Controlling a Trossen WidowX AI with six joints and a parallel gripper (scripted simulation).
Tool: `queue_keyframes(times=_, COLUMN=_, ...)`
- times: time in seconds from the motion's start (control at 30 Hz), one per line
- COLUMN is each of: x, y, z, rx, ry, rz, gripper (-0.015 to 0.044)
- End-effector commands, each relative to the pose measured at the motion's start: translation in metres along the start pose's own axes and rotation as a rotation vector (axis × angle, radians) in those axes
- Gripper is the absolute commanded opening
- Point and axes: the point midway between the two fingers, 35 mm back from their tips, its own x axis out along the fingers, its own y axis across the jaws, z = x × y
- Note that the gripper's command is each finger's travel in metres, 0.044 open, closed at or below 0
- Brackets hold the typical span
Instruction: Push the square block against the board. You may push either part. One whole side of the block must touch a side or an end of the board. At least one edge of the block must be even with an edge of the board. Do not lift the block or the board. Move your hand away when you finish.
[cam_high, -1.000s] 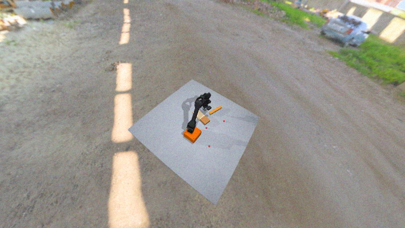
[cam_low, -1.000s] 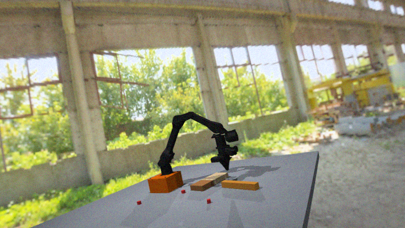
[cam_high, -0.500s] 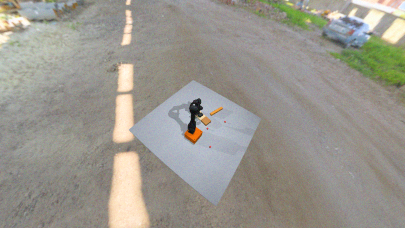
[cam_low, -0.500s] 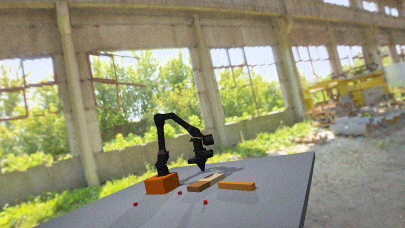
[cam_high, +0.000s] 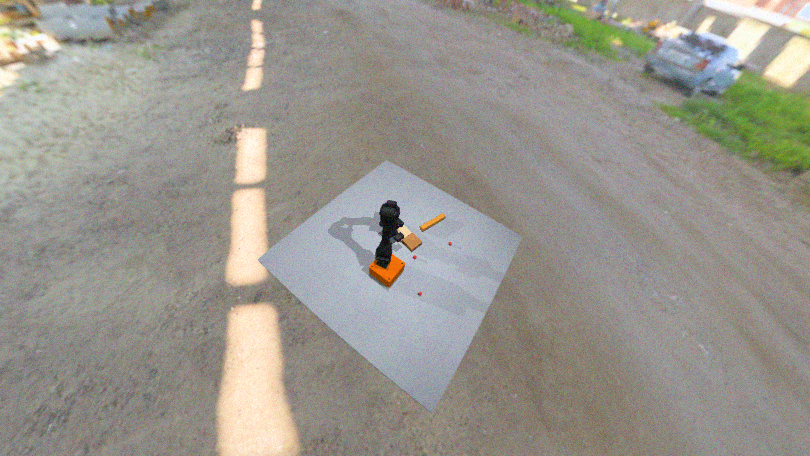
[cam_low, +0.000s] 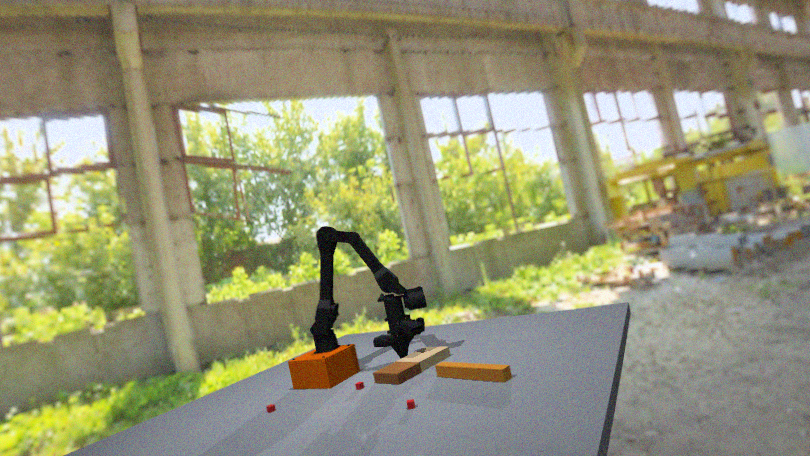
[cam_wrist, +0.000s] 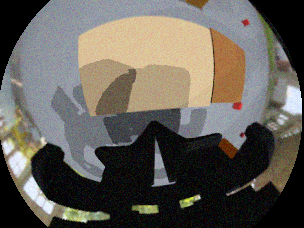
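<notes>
Taking the pale board (cam_high: 404, 231) (cam_low: 433, 355) (cam_wrist: 145, 40) as the landmark, the arm (cam_high: 389, 220) (cam_low: 326, 266) is rising almost upright from its orange base (cam_high: 389, 278) (cam_low: 308, 373) (cam_wrist: 228, 148), on one long side of the board. It is bending sharply at a high elbow, and its forearm is sloping down toward the board. The gripper (cam_high: 399, 238) (cam_low: 403, 355) (cam_wrist: 154, 124) is pointing downward, its tips low beside the board's long edge on the side facing the base. Whether they are touching that edge is unclear. The hand is closed, with nothing between its fingers.

The board is lying flat, its long axis running between the brown square block (cam_high: 412, 241) (cam_low: 396, 372) (cam_wrist: 228, 67) at one end and its free end, farther from the base. The block is sitting flat at that end, one side facing the board's end along a thin dark seam, and its outer edges are running nearly in line with the board's long edges. Full contact is hard to confirm.

An orange bar (cam_high: 433, 222) (cam_low: 473, 372) (cam_wrist: 197, 2) is lying apart from the board, on the side away from the base, pointing roughly crosswise to the board's long axis. A small red cube (cam_high: 414, 257) (cam_low: 359, 385) (cam_wrist: 237, 106) is resting past the board's block end, near the block.
</notes>
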Motion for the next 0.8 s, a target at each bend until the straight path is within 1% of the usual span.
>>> queue_keyframes(times=0.0, x=0.001, y=0.002, z=0.004, rx=0.003, ry=-0.005, rz=0.007, gripper=0.0000)
queue_keyframes(times=0.6, x=0.001, y=0.002, z=0.029, rx=0.003, ry=-0.007, rz=0.007, gripper=0.0000)
queue_keyframes(times=0.77, x=0.001, y=0.002, z=0.025, rx=0.003, ry=-0.007, rz=0.007, gripper=0.0000)
